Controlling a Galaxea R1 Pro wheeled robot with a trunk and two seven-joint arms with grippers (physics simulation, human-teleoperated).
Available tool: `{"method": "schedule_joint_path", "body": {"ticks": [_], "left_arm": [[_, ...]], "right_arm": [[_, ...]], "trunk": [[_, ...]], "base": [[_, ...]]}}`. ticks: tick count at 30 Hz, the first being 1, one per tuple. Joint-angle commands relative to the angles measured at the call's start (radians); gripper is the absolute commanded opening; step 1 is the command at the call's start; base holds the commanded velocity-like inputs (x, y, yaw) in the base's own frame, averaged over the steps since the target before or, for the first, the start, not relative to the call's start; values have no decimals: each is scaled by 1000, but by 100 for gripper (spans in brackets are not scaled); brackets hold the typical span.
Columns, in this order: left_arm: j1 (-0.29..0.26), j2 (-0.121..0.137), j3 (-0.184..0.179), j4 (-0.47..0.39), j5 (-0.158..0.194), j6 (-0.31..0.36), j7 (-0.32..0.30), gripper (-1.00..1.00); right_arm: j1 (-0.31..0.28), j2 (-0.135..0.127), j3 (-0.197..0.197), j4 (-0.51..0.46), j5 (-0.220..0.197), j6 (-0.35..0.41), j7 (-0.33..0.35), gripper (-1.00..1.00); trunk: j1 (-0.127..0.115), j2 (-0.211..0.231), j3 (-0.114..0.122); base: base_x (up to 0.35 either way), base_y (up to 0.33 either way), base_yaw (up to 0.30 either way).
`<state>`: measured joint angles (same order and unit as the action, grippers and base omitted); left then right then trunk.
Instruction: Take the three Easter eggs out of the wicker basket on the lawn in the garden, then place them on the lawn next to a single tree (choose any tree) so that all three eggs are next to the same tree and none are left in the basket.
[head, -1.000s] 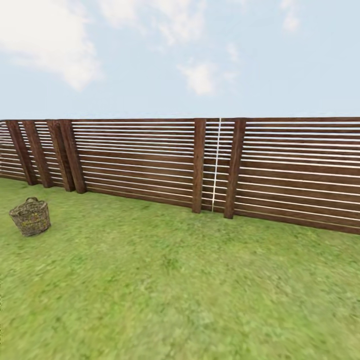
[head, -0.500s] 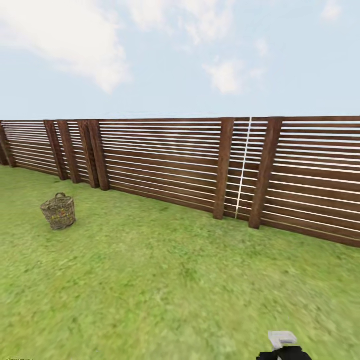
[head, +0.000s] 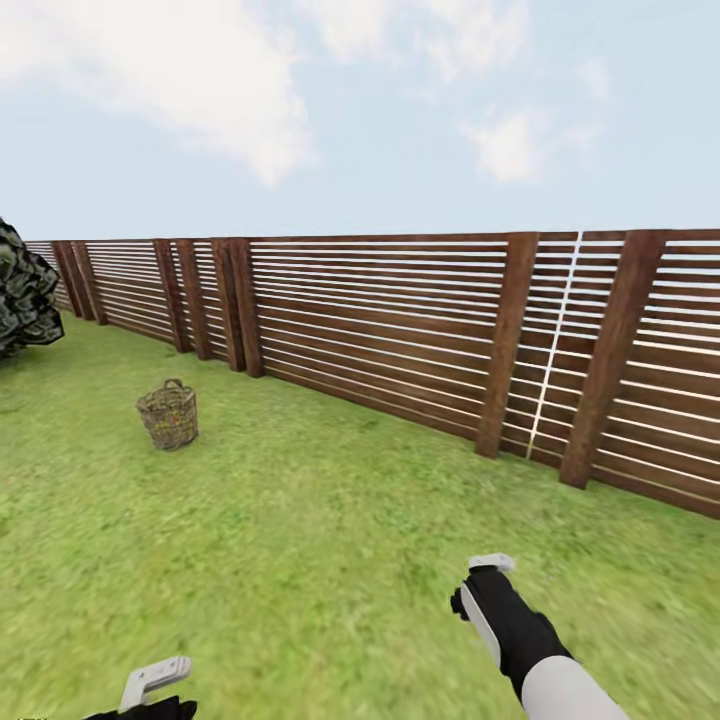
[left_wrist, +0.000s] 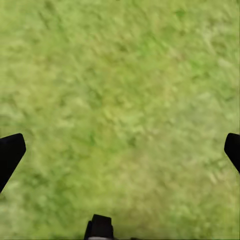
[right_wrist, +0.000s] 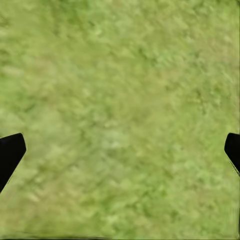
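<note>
Wicker basket (head: 168, 415) stands upright on the lawn (head: 330, 540), near the slatted wooden fence (head: 400, 330), well ahead of both arms. Left gripper (left_wrist: 120, 150) and right gripper (right_wrist: 120, 150): jaws wide apart over bare grass, holding nothing. Dark shrub (head: 22, 290) beyond the basket.

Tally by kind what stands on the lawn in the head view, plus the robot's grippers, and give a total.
Wicker basket: 1
Wooden slat fence: 1
Dark leafy bush: 1
Grippers: 2, left gripper and right gripper
Total: 5
The eggs cannot be made out through the basket's weave from here.
</note>
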<state>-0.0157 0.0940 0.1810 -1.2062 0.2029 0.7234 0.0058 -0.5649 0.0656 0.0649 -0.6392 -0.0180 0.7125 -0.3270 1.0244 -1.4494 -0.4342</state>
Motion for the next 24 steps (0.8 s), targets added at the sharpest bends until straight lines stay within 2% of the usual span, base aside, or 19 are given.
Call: {"method": "schedule_joint_path", "body": {"ticks": [1,3,5,9,12,13,15,17,20,22,24], "left_arm": [[-1,-2,1,1,6,5,1,100],[-1,-5,2,4,6,5,2,100],[-1,-4,4,4,6,5,3,100],[-1,7,31,4,4,5,2,100],[-1,23,60,-1,6,5,1,100],[-1,27,71,-3,7,5,1,100],[-1,33,80,-43,8,8,1,100],[-1,33,90,-122,8,41,1,100],[-1,32,103,-218,8,168,-1,100],[-1,31,105,-242,9,207,-1,100],[-1,31,106,-245,8,216,2,100]], "right_arm": [[-2,15,33,-14,0,35,-9,100],[-3,31,66,-37,-1,61,-18,100],[-4,34,81,-40,5,47,-22,100],[-4,10,101,-36,15,19,-19,100],[-4,9,156,-35,15,14,-19,100],[-4,8,196,-35,10,12,-21,100],[-4,5,224,-37,3,11,-23,100],[-4,4,231,-36,0,11,-22,100],[-4,8,238,-36,-1,11,-21,100],[-4,10,239,-37,-2,13,-22,100],[-4,10,239,-38,-3,19,-21,100]], "trunk": [[1,-1,-1],[1,-1,-1],[1,-1,-1],[1,-1,-1],[1,-1,-1],[1,-1,-1],[1,-1,-1],[1,-1,-1],[1,-1,-1],[1,-1,-1],[1,-1,-1]], "base": [[340,0,293],[340,0,293],[340,0,293],[340,0,249],[340,0,153],[340,0,202],[340,0,243],[340,0,271],[340,0,281],[340,0,285],[340,0,279]]}}
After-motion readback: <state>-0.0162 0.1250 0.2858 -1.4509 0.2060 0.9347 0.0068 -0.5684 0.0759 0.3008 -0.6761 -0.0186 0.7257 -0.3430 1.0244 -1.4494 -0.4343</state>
